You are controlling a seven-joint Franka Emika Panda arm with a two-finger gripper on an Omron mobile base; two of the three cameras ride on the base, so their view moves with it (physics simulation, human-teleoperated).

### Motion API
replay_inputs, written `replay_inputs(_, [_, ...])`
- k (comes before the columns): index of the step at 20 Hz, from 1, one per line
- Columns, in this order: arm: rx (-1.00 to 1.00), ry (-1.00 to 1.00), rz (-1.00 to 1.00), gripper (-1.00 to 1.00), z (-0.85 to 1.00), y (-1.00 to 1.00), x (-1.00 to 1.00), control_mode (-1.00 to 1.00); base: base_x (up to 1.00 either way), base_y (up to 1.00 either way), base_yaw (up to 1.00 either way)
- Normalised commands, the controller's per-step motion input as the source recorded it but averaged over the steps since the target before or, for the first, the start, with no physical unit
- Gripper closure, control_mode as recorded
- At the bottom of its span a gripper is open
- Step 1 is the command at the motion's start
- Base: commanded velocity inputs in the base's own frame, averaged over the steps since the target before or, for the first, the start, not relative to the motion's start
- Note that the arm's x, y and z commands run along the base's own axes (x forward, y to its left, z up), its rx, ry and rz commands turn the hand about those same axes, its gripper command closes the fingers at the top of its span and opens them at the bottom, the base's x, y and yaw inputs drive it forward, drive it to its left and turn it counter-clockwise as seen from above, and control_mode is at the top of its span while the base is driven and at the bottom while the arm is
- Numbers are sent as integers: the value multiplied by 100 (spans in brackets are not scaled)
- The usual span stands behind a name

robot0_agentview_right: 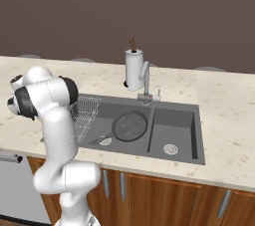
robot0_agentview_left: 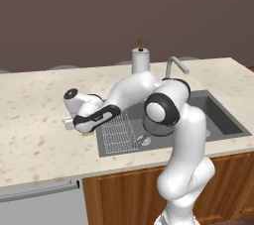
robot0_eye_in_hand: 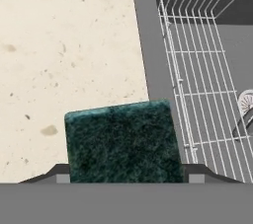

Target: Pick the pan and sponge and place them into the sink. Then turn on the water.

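The sponge (robot0_eye_in_hand: 121, 141), with its dark green top facing the hand camera, sits on the beige counter just left of the sink's rim. A sliver of its yellow body (robot0_agentview_left: 88, 133) shows under the hand. My gripper (robot0_eye_in_hand: 126, 173) reaches low over the counter, and both tips are open at the sponge's sides, not yet shut on it. The pan (robot0_agentview_right: 130, 125) lies flat in the left basin of the sink (robot0_agentview_right: 174, 120), its handle pointing at the front left. In the left base view my arm covers most of the pan.
A wire rack (robot0_eye_in_hand: 197, 60) fills the sink's left end, close beside the sponge. The gooseneck faucet (robot0_agentview_right: 145, 78) stands behind the sink, with a paper towel roll (robot0_agentview_right: 133, 68) next to it. Open counter (robot0_agentview_left: 34, 115) stretches left of the gripper.
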Motion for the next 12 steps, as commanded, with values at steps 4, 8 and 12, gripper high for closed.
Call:
replay_inputs(4, [2, -10, 0, 100, 46, -50, -4, -100, 0, 0, 0])
replay_inputs(8, [3, -3, 0, 100, 23, -49, -5, -100, 0, 0, 0])
replay_inputs(12, [3, -3, 0, 100, 21, -56, -10, -100, 0, 0, 0])
